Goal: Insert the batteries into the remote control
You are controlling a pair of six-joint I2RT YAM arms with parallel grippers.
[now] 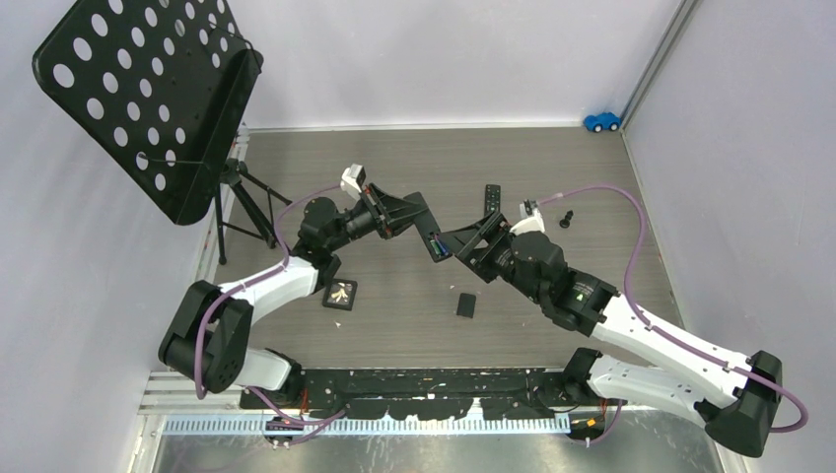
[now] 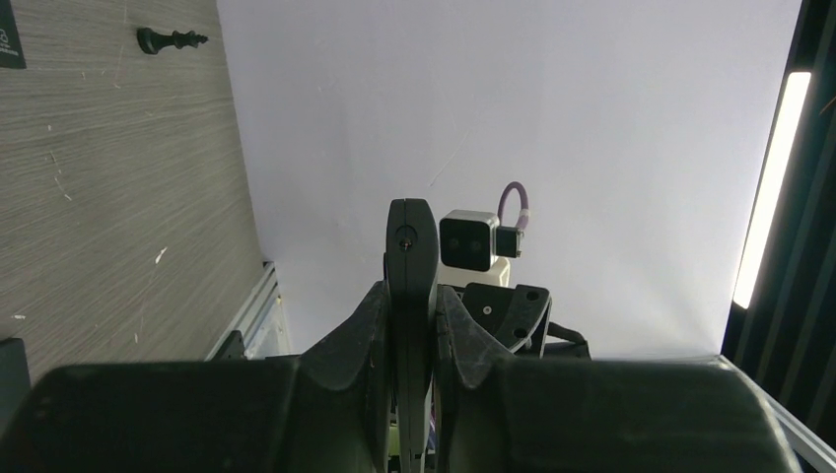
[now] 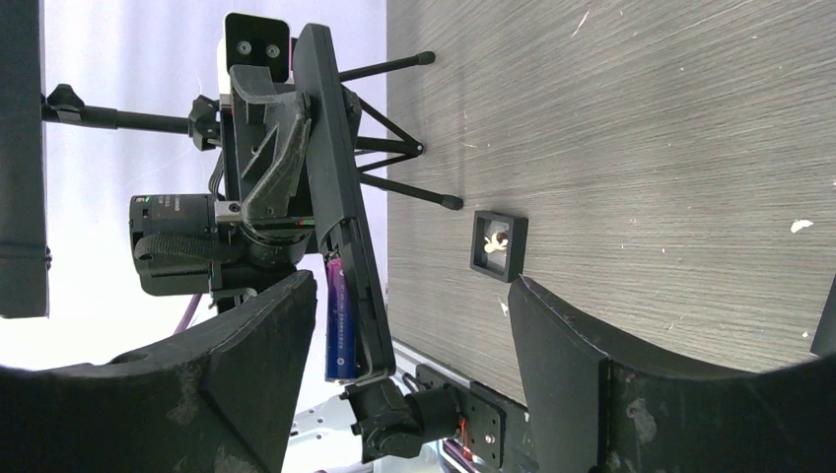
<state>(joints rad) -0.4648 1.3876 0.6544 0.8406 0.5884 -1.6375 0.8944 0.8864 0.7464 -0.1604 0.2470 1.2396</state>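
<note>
left pincer (image 2: 412,296) clamped on remote (image 2: 411,241), holding it aloft so its open back seems reachable | right pincer (image 3: 409,296) wide open beside loaded blue battery (image 3: 340,315)

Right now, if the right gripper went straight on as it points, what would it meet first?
Probably the remote in the left gripper, near its battery; depth is unclear.

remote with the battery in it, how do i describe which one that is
Follow the left arm toward the middle of the table. The left gripper clamps a thin black remote in the air. Unlike the second remote lying flat on the table, this one shows a blue-purple battery in its open back.
</note>
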